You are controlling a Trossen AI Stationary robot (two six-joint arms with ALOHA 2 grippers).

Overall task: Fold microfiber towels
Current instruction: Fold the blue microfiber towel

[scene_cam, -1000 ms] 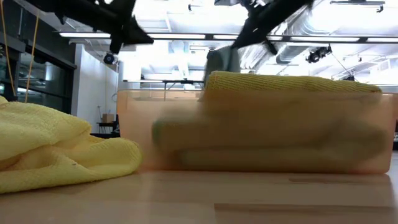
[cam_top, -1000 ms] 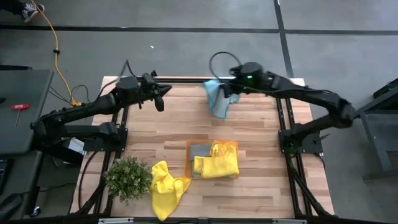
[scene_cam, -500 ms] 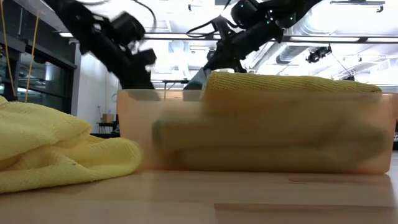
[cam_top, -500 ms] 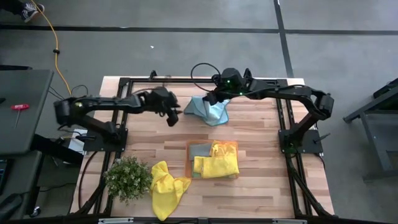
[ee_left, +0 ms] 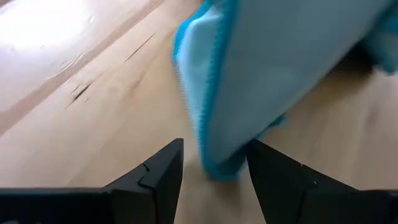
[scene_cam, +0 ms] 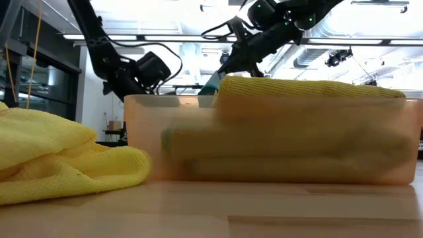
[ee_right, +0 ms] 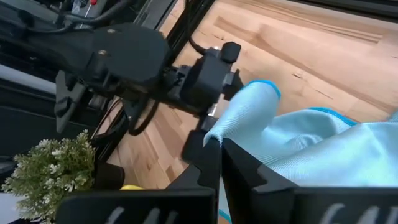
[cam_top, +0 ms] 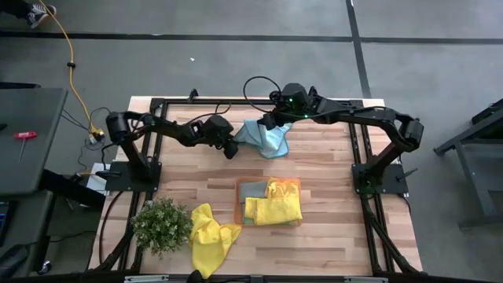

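Right gripper [ee_right: 219, 155]: own two dark fingers pressed together, pinching a fold of cloth between their tips.
Light blue towel [ee_right: 311, 146]: soft cloth with a brighter blue hem, draped from the pinched fold, one rounded corner raised above the fingers.
Left gripper [ee_right: 214, 78]: the other arm's black gripper, just beyond the towel's raised corner, its fingers hidden behind the cloth.
Left arm [ee_right: 109, 59]: bulky black housing with cables, leading to that gripper.
Table [ee_right: 298, 50]: pale wooden boards with visible grain, edged by a black frame rail.
Potted plant [ee_right: 53, 168]: small leafy green bush, near the table's edge, well apart from the towel.
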